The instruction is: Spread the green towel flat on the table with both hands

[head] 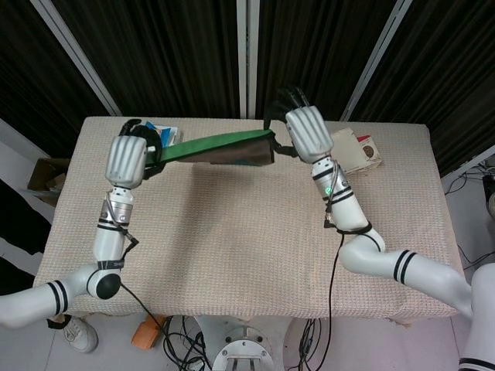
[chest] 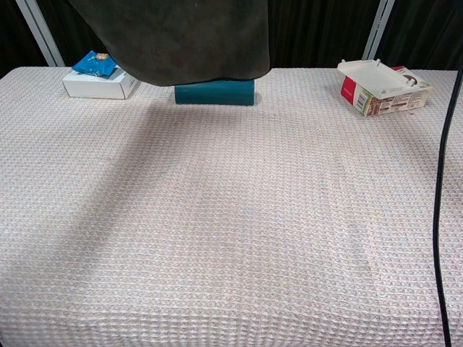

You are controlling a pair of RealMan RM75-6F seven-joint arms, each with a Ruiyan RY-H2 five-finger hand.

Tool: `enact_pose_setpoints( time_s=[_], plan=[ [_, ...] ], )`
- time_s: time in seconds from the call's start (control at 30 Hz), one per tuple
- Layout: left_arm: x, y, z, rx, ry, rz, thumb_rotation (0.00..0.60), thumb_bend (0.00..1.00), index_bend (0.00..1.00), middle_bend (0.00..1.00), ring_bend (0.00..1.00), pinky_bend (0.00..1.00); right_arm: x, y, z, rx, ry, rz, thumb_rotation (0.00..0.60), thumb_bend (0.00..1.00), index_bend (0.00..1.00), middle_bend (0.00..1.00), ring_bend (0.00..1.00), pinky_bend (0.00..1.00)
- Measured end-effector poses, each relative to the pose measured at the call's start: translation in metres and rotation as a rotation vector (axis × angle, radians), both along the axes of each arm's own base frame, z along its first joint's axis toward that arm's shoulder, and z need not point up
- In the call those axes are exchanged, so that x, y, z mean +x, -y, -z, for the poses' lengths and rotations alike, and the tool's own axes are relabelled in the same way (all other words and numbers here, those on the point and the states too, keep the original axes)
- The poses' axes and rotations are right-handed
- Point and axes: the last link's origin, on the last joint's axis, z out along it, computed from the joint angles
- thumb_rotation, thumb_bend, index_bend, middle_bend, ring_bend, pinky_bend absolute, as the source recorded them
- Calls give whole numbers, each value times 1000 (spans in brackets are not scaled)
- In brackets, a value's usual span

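The table (head: pixel 232 232), covered in a beige waffle-weave cloth, is filling most of both views, and its near half is lying well below and in front of both sets of fingers.

The green towel (head: pixel 220 148) is hanging in the air above the far part of the table, stretched between the two hands as a long band: one end is sitting in the left fingers, the other end in the right fingers. In the chest view only its dark underside (chest: pixel 181 36) is showing, drooping down from the top edge and not touching the table.

The left hand (head: pixel 128 160) is gripping the towel's left end, its dark fingers (head: pixel 148 139) curling closed around the cloth. The right hand (head: pixel 308 133) is gripping the right end, its fingers (head: pixel 292 99) folding over the corner; how tightly they are pressed together I cannot tell, as the back of the hand is covering them. Neither hand is showing in the chest view.

A red and white carton (chest: pixel 383 88) is lying open on the table just to the outer side of the right fingers. A white box with a blue packet on it (chest: pixel 98 76) is sitting beneath and just behind the left fingers. A teal block (chest: pixel 214 92) is resting on the table under the hanging towel, between the two sets of fingers.
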Motion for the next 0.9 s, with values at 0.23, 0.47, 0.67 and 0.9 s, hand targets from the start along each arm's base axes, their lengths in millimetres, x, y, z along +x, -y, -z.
enact_pose_setpoints(
  time_s=[0.23,0.47,0.67,0.9],
  plan=[
    [-37,33,62,-96,-242,89,600,473,697,499,354,203,-46,-27,51,138,-122,-46,600,504,776,370,104,37],
    [-57,80,105,-218,-441,190,600,450,641,471,330,197,-71,-60,82,240,-221,-113,600,503,774,370,104,37],
    [-64,100,113,-264,-533,195,600,438,534,388,268,184,-80,-79,95,260,-308,-155,600,503,767,363,97,37],
    [-76,120,114,-283,-632,188,600,445,540,379,265,184,-80,-101,109,292,-354,-219,600,503,766,362,97,37]
  ],
)
